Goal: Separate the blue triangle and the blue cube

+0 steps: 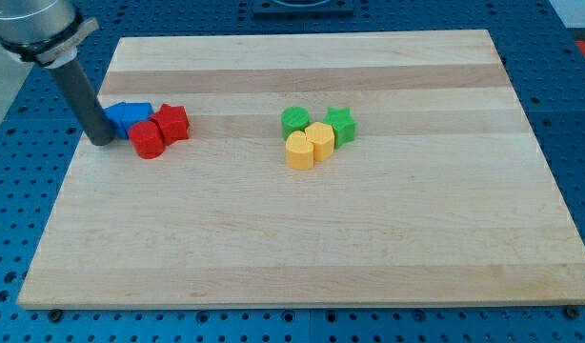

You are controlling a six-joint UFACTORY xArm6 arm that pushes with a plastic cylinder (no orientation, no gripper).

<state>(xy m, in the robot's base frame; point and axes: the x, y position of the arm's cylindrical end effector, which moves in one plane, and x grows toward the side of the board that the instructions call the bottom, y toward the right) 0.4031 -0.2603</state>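
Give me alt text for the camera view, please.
My tip touches the view's left side of two joined blue blocks, with two red blocks on their right. Green and yellow blocks cluster mid-board.

Blue triangle [115, 116] against blue cube [136, 114]

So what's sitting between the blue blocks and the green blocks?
In the camera view, two red blocks sit right beside the blue blocks; then bare board runs up to the green blocks.
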